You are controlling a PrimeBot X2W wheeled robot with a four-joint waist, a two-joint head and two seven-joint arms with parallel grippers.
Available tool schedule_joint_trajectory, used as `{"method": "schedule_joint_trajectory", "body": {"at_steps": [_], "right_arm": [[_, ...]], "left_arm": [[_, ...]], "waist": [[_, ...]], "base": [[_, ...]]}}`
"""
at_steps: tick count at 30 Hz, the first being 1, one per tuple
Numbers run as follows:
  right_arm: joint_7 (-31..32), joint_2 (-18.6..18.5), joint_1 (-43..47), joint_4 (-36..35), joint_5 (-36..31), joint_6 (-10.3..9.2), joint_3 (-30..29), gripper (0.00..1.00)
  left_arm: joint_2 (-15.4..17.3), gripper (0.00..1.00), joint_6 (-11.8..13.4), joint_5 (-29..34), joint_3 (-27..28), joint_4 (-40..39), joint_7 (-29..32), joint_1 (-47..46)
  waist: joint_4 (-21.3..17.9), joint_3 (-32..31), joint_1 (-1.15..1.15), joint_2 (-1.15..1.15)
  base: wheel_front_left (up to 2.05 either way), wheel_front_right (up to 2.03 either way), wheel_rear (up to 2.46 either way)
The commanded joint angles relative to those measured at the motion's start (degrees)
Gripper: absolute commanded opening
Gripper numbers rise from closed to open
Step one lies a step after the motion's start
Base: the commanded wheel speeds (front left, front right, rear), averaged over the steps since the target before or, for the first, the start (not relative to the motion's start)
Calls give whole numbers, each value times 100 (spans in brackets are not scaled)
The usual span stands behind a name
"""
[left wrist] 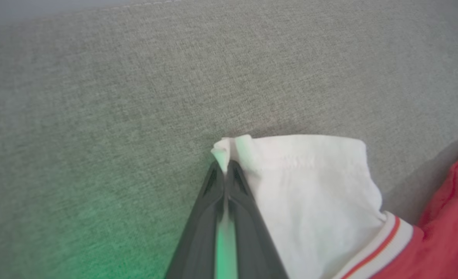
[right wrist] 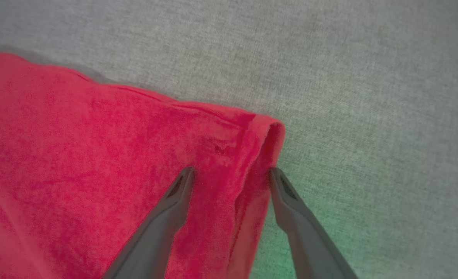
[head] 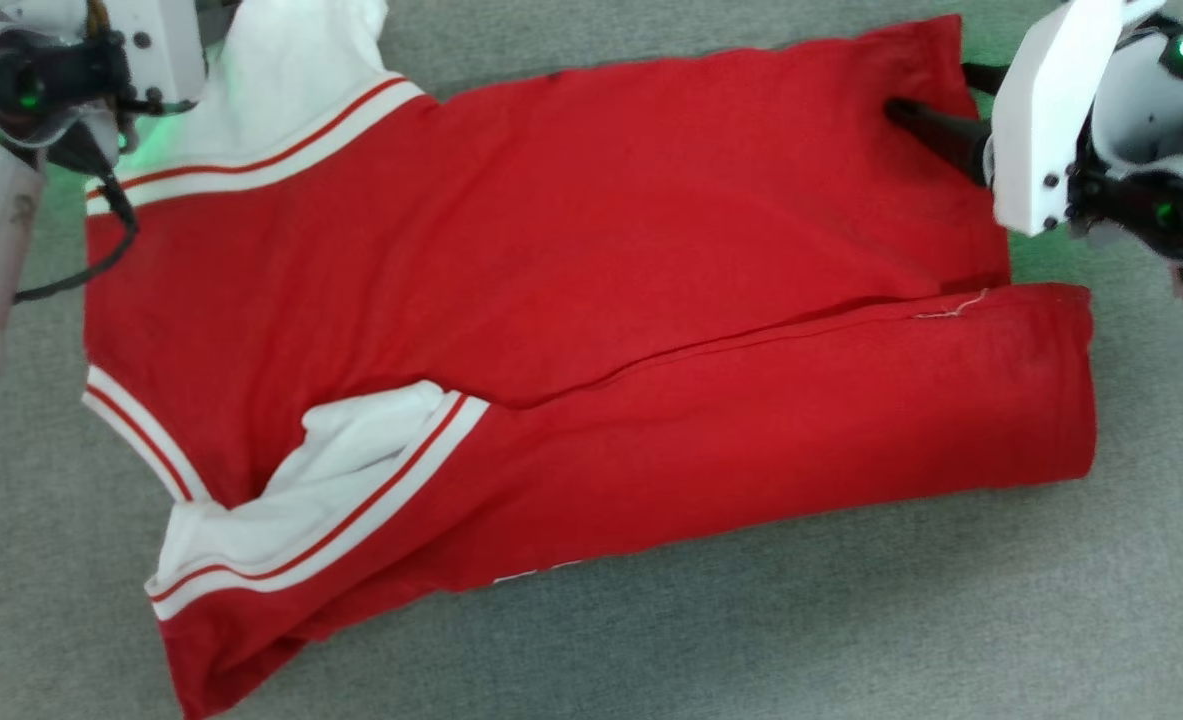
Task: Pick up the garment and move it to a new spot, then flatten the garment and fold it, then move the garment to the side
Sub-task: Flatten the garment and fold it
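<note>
Nearest you, the grey surface runs along the bottom of the frame. Then the garment spreads across mid-frame, its near long side folded toward the centre (a first lengthwise fold, I judge). Beyond, at upper left, your left gripper is clamped on the tip of the white sleeve. At upper right your right gripper stands apart, straddling the red hem corner, likely placed to pinch it for the matching far fold. The lettering is mostly hidden, and in the head view the wrist housing covers the left fingertips.
</note>
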Motion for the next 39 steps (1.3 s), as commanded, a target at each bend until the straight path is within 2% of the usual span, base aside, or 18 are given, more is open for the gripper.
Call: {"method": "schedule_joint_trajectory", "body": {"at_steps": [1,2,3,4,5,8,10,16,23,32,35,39], "right_arm": [[128,5,-54,159,100,-9,184,100],[182,12,-33,198,162,-9,310,87],[169,18,-25,217,258,-8,376,48],[93,23,-31,244,345,-8,398,33],[-1,20,-51,271,409,-8,421,2],[-409,-118,-167,357,347,-8,539,0],[-724,-203,-168,382,340,-9,608,0],[-1384,-493,202,216,466,-9,946,0],[-1733,-1267,918,-578,793,-9,1307,0],[-2037,-2206,1925,-1364,1089,-9,1236,0],[-2193,-2374,2231,-1458,1159,-9,1064,0],[-2356,-2468,2605,-1460,1210,-9,861,0]], "left_arm": [[-96,0,-31,-32,-143,103,55,244],[-118,0,-33,-60,-160,89,37,251],[-141,0,-34,-96,-176,68,15,278],[-162,0,-35,-131,-197,38,-3,309],[-178,0,-36,-177,-215,-2,-38,331],[-193,0,-37,-292,-236,-142,-267,381],[-163,0,-38,-370,-207,-333,-653,395],[-65,0,-39,-790,-292,-1104,-1488,953],[583,0,-38,-1189,-693,-2652,-2083,1940],[1633,0,-38,-1604,-861,-4071,-2938,3393],[1804,0,-36,-1716,-915,-4371,-3208,3838],[1865,0,-34,-1859,-988,-4623,-3492,4301]], "waist": [[103,39,0,0],[127,31,0,0],[148,20,0,0],[168,7,0,0],[187,-9,0,0],[267,-106,0,0],[339,-249,0,0],[641,-975,0,0],[1015,-1672,0,0],[1257,-2013,0,0],[1312,-2023,0,0],[1357,-1982,0,0]], "base": [[0,0,0],[0,0,0],[0,0,0],[0,0,0],[0,0,0],[0,0,0],[0,0,0],[0,0,0],[0,0,0],[0,0,0],[0,0,0],[0,0,0]]}}
